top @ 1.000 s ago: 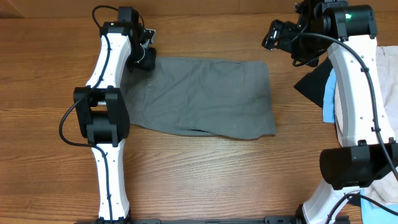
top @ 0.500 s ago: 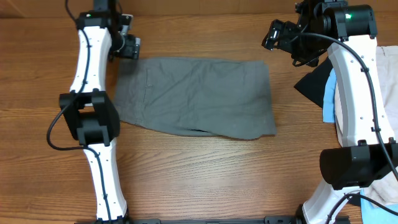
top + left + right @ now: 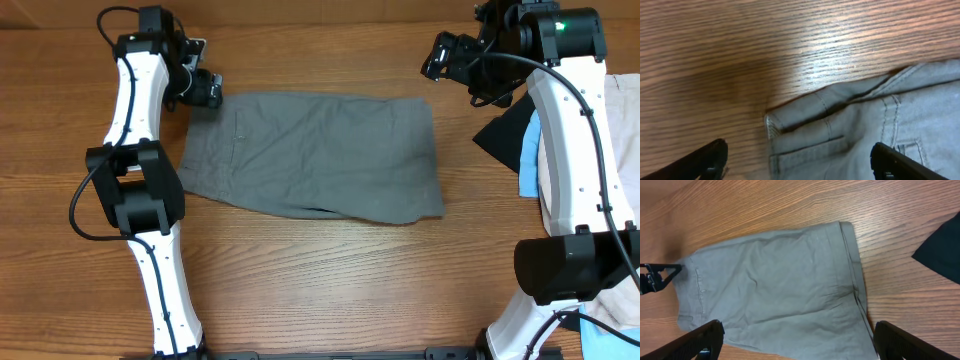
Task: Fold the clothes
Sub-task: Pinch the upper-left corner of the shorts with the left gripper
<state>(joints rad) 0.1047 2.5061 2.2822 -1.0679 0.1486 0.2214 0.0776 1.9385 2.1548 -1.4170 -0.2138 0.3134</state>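
The clothes in play are grey shorts (image 3: 320,155), lying flat and folded in the middle of the table. My left gripper (image 3: 205,89) hovers at their far left corner, open and holding nothing. In the left wrist view the waistband corner of the shorts (image 3: 840,140) lies between my spread fingers (image 3: 710,160), with the left gripper (image 3: 800,167) above it. My right gripper (image 3: 442,55) stands open past the far right corner, apart from the cloth. The right wrist view looks down at the shorts (image 3: 775,285) from above, right gripper (image 3: 800,345) empty.
More clothes are piled at the right edge: a black piece (image 3: 503,135), a light-blue piece (image 3: 528,155) and a beige piece (image 3: 625,120), partly behind the right arm. The black piece (image 3: 940,250) also shows in the right wrist view. Bare wooden table (image 3: 320,270) lies in front.
My left gripper has opened and let go of the shorts' far left corner, moving left off it. That corner now lies flat, spread further left. The right arm has not moved.
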